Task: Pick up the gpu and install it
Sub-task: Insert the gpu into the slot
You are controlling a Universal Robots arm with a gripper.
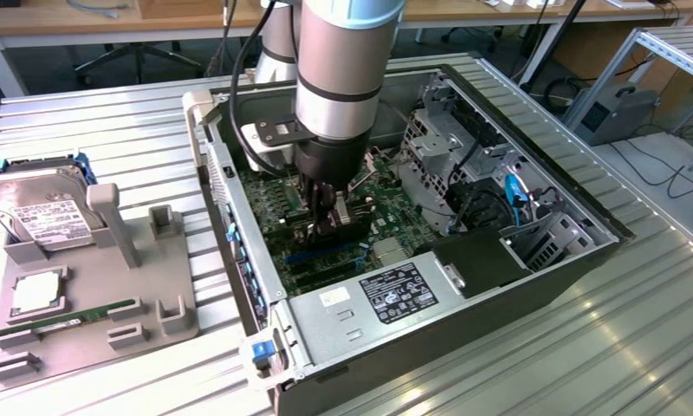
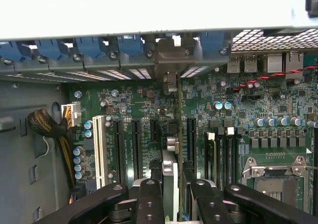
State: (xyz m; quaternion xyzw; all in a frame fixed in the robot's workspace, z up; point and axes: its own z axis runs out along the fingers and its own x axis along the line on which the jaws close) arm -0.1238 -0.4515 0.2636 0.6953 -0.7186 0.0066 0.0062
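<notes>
The gripper (image 1: 327, 227) reaches straight down into the open case (image 1: 578, 260), and its black fingers (image 2: 149, 204) are closed on the gpu (image 2: 170, 184), one on each face of the card. In the wrist view the gpu is seen edge-on: a thin upright card, pale and silvery along the near edge, dark further along, running from between the fingers toward the case's rear wall. At that far end its silvery metal bracket (image 2: 171, 60) stands up against the row of blue slot clips (image 2: 89, 47). The card stands upright over the motherboard (image 2: 278, 110), in line with a gap between the long black expansion slots (image 2: 136, 144) that lie on either side of it; whether it is fully seated I cannot tell. In the exterior view the gpu is mostly hidden behind the gripper, with a short dark and silvery part showing between the fingers above the green board.

A white slot (image 2: 99, 144) lies further out among the black ones, and the empty processor socket (image 2: 276, 177) is on the other side. Outside the case, on the exterior view's left, a grey holder (image 1: 150, 316) carries a hard drive (image 1: 41, 212) and a green memory stick (image 1: 80, 316).
</notes>
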